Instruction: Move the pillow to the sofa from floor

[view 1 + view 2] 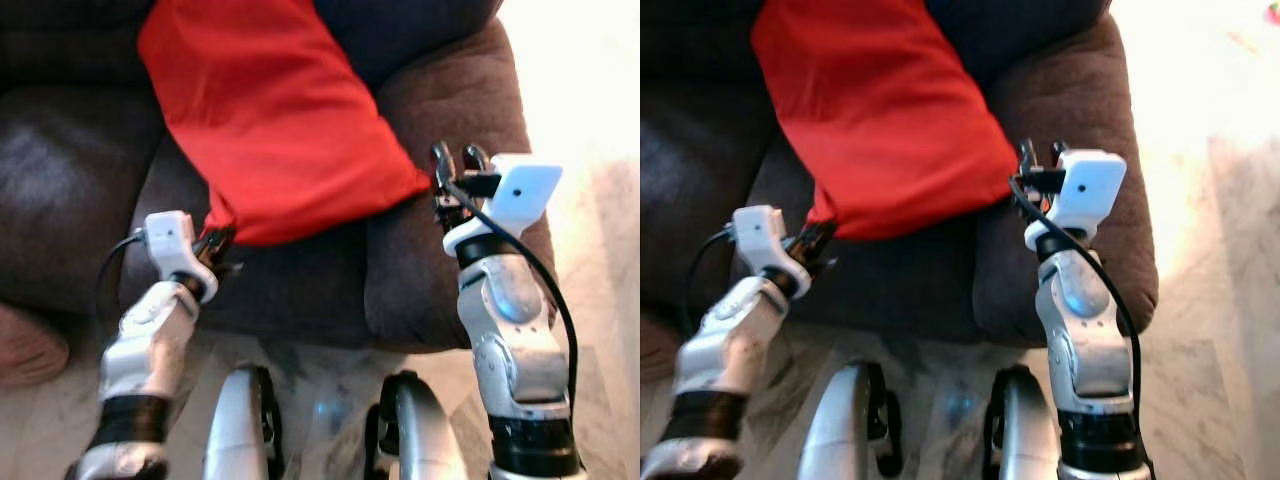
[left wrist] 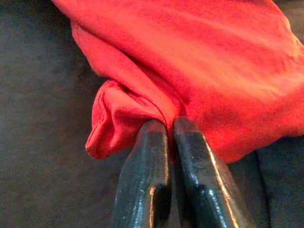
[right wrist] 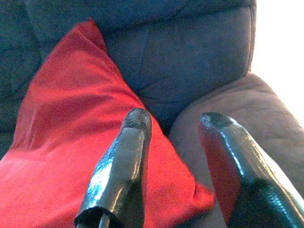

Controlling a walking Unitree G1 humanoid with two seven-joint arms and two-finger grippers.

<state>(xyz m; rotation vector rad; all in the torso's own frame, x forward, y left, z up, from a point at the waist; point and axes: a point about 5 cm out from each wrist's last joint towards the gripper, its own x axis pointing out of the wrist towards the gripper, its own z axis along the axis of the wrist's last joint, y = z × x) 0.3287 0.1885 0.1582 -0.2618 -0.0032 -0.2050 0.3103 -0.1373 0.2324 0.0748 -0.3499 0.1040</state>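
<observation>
A big red pillow (image 1: pixel 270 110) lies slanted across the dark brown sofa (image 1: pixel 440 290), its top leaning toward the backrest. My left gripper (image 1: pixel 218 243) is shut on the pillow's near left corner (image 2: pixel 118 118), fabric bunched between the black fingers (image 2: pixel 145 166). My right gripper (image 1: pixel 455 160) stands open over the sofa arm, just beside the pillow's near right corner (image 1: pixel 415 185). In the right wrist view, the two spread fingers (image 3: pixel 126 156) frame that corner (image 3: pixel 199 194) without gripping it.
The sofa's right arm (image 1: pixel 480 90) rises beside the seat. Pale marbled floor (image 1: pixel 590 120) lies to the right and below the sofa front. My legs (image 1: pixel 240 420) stand close against the seat edge. A pinkish cushion (image 1: pixel 25 345) sits low at the left.
</observation>
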